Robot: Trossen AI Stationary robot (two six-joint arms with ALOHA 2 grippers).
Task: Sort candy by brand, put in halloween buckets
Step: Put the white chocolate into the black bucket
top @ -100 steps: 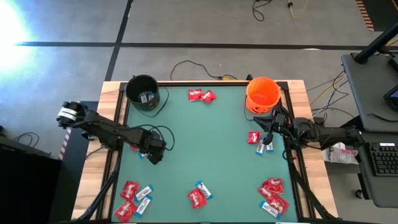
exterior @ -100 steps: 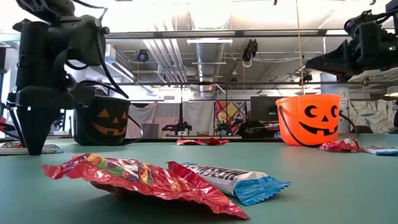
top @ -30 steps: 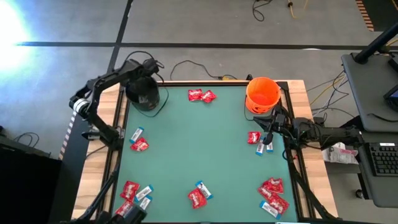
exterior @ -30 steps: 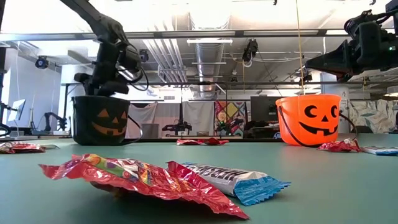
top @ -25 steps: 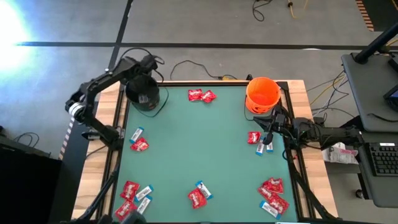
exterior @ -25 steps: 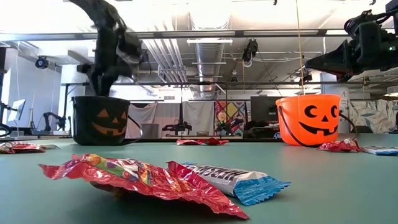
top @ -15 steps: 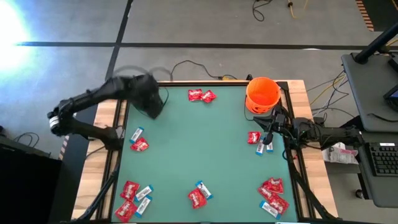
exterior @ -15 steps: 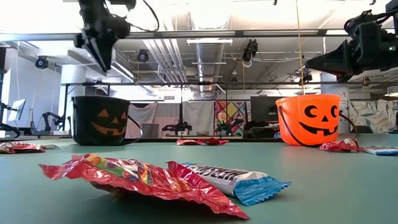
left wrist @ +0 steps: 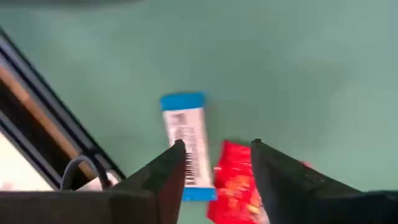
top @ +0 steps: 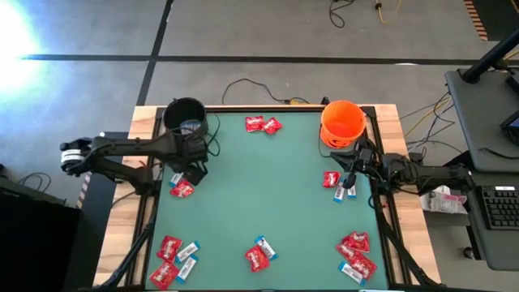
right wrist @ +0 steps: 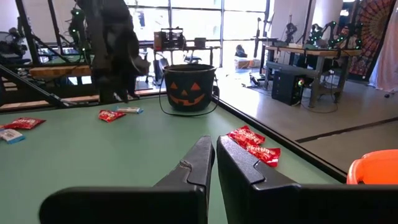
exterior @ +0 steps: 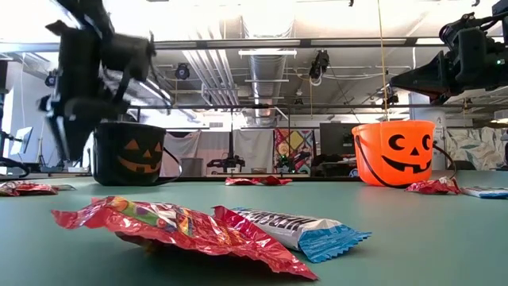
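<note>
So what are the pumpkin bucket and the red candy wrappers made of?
The orange pumpkin bucket looks like smooth moulded plastic with a slight sheen and a printed black face. The red candy wrapper looks like thin, shiny foil or plastic film: it is crinkled and catches the light.

bright overhead light; glare upper left of high view; left wrist view motion-blurred.

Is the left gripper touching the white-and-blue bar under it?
Apart. In the left wrist view the left gripper hangs open above the white-and-blue bar and red packet; green table shows around both.
</note>
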